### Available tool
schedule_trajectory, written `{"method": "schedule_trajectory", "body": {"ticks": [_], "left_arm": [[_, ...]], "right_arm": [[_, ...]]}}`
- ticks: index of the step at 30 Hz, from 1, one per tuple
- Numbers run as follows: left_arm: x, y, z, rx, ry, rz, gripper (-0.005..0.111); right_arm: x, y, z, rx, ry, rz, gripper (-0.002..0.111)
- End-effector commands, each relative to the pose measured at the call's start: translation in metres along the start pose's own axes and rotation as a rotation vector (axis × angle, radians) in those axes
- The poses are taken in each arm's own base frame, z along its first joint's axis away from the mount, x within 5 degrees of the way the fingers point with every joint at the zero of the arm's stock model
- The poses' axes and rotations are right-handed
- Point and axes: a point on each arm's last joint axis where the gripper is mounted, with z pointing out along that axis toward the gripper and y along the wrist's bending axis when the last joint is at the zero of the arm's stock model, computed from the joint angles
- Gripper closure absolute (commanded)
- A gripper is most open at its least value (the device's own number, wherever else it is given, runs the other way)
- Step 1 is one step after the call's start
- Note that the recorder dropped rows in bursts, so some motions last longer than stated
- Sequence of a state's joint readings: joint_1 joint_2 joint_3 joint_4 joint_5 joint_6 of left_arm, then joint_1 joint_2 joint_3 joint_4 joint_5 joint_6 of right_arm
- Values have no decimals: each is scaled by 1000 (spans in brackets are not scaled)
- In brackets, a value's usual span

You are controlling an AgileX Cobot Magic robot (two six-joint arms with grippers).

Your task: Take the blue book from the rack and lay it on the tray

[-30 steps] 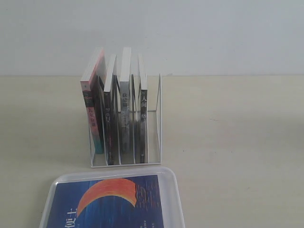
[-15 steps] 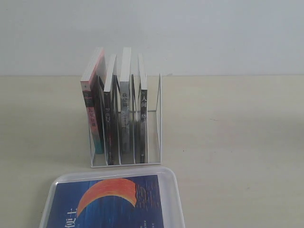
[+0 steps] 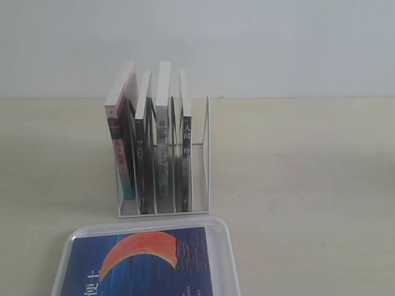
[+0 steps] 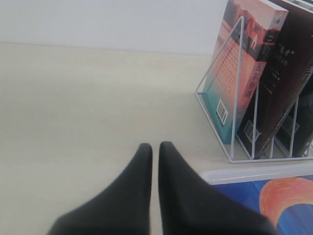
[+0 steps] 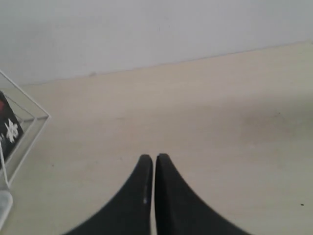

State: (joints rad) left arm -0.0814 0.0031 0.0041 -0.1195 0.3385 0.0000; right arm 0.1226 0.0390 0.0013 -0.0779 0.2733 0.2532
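The blue book lies flat, cover up, in the white tray at the front of the exterior view; its orange crescent and white text show. Behind the tray stands the white wire rack with several upright books, its rightmost slot bare. The left wrist view has the rack, the tray's rim and a corner of the blue book. My left gripper is shut on nothing, over bare table beside the tray. My right gripper is shut and empty, away from the rack. Neither gripper shows in the exterior view.
In the rack stand a pink-and-teal-spined book, a black-spined book and two grey-spined books. A pale wall rises behind the cream table.
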Motion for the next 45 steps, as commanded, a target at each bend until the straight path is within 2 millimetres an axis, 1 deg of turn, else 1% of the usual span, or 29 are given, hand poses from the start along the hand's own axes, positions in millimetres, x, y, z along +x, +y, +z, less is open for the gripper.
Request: {"method": "schedule_trajectory", "body": {"ticks": [1, 7, 45], "left_arm": [[-2, 0, -1, -2, -12, -2, 103], [-2, 0, -1, -2, -12, -2, 103], [-2, 0, -1, -2, -12, -2, 103]], "right_arm": [[3, -1, -3, 6, 13, -71, 107], [5, -1, -3, 11, 35, -66, 107], [4, -1, -3, 6, 27, -56, 107]]}}
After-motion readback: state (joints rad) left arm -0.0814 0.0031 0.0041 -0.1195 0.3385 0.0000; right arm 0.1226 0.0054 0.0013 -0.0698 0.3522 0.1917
